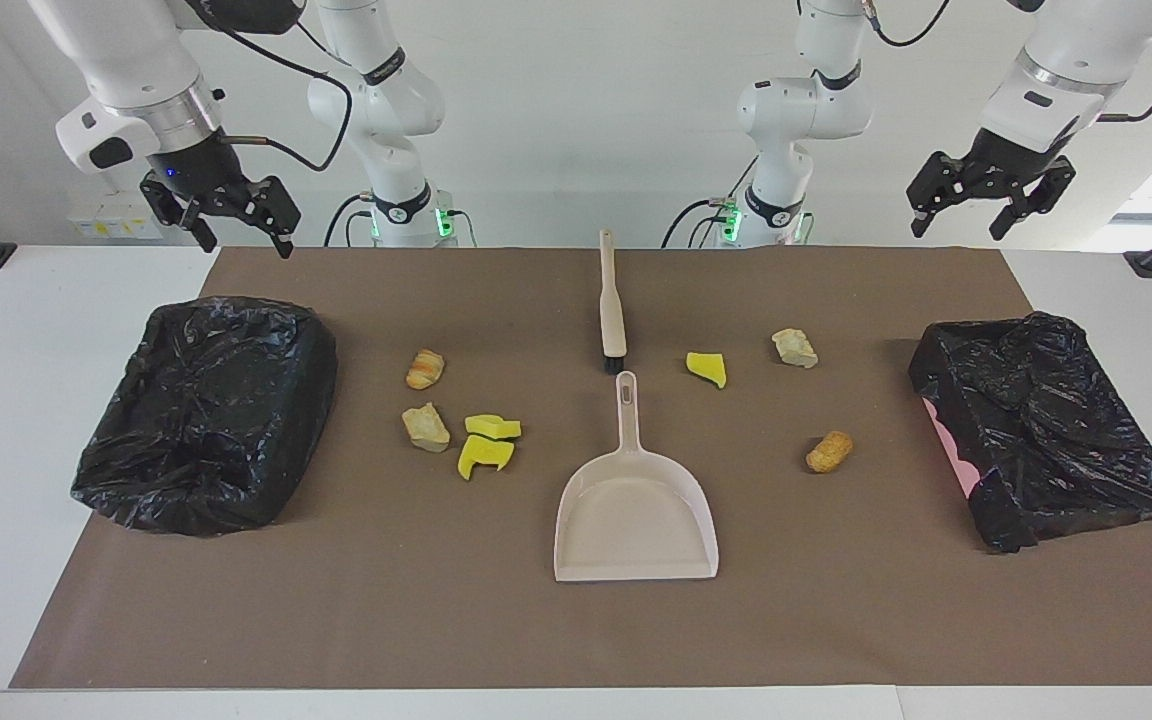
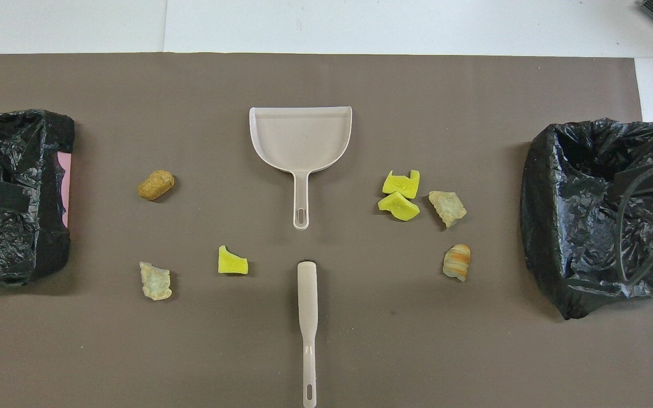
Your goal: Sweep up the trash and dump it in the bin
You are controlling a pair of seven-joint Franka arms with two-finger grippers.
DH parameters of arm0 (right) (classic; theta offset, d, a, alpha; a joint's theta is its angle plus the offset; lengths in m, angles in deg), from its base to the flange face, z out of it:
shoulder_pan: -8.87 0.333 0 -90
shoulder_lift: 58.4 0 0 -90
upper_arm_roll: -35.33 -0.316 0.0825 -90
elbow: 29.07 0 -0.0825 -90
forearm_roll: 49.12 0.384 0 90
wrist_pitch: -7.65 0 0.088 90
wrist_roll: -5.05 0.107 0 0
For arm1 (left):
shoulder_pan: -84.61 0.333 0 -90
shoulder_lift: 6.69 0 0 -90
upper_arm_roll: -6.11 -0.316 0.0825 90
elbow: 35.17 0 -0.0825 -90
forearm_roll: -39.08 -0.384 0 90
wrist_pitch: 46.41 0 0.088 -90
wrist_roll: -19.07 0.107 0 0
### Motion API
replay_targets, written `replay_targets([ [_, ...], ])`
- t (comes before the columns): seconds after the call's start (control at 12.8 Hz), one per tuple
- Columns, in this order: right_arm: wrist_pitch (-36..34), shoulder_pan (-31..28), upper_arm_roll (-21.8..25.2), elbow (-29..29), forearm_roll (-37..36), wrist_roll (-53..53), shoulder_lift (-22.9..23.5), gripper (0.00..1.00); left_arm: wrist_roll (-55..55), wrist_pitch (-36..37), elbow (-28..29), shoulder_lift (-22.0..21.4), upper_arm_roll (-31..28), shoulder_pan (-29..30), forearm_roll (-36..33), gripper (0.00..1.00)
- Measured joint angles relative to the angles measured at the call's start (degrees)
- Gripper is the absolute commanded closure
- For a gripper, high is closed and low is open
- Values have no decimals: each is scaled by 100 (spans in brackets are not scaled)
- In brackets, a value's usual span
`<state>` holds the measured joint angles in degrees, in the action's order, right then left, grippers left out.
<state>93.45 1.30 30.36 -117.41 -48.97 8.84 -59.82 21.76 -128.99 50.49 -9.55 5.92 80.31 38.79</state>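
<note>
A: Containers? 
B: Two bins lined with black bags. The bin at the right arm's end (image 1: pixel 206 415) shows only crumpled liner inside. The bin at the left arm's end (image 1: pixel 1041 430) has a pink wall showing under its bag; I cannot tell what it holds. The beige dustpan (image 1: pixel 636 515) lies mid-mat with nothing in its pan, handle toward the robots. The brush (image 1: pixel 611 300) lies nearer the robots, in line with that handle, just apart from it.

A: Trash? 
B: Seven bits, all on the brown mat (image 1: pixel 576 620). Four toward the right arm's end: two yellow sponge pieces (image 1: pixel 488 440) touching, a tan lump (image 1: pixel 425 427) beside them, an orange-striped lump (image 1: pixel 425 369) nearer the robots. Three toward the left arm's end: one yellow sponge (image 1: pixel 707 368), a pale lump (image 1: pixel 794 347), a brown lump (image 1: pixel 829 451).

A: Claws? 
B: Right gripper (image 1: pixel 236 220) hangs raised over its bin, fingers spread, holding nothing. Left gripper (image 1: pixel 986 205) hangs raised likewise, fingers apart, unladen. Every bit lies well apart from both.
</note>
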Motion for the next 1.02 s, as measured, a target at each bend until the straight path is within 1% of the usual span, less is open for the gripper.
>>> replay_targets([
  [1.02, 1, 34, 28, -97, -21, -133, -65, 0, -1, -1, 0, 0, 0, -1, 0, 0],
])
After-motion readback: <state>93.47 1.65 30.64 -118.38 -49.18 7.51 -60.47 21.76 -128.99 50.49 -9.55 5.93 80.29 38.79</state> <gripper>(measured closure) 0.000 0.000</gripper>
